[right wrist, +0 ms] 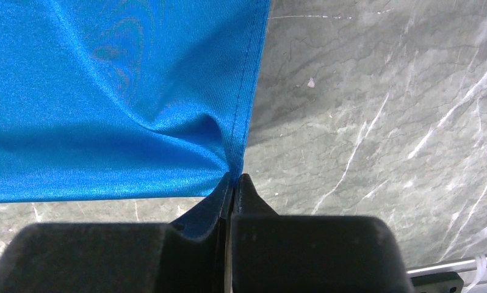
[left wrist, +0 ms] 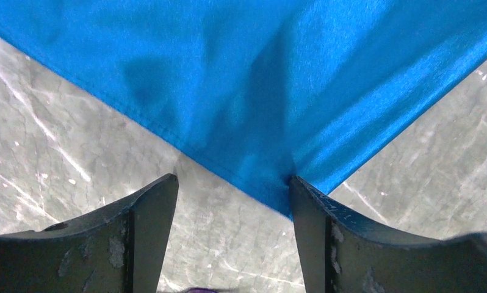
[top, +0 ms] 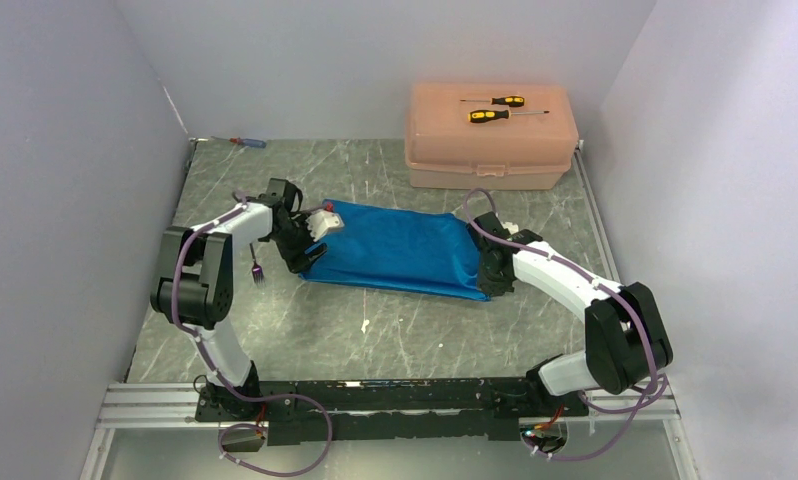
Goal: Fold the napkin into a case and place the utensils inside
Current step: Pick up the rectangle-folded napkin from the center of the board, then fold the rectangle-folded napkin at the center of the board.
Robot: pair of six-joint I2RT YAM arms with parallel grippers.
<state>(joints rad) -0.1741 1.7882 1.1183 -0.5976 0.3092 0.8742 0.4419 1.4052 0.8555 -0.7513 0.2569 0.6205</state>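
Clamping right gripper [right wrist: 232, 180]: jaws together on near right corner of bright blue soft cloth napkin [top: 400, 250]
Left gripper [left wrist: 232, 186]: jaws apart around near left corner (one finger touching hem)
Napkin: flat on grey marbled table [top: 425, 330], between grippers
Small dark purple fork [top: 257, 270]: left of left gripper

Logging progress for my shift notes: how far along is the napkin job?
Done: nothing finished; the napkin lies flat, no case. In hand: right gripper shut on one near corner, left gripper open around the other. Left: folding, then loading the purple fork, lying on the table.
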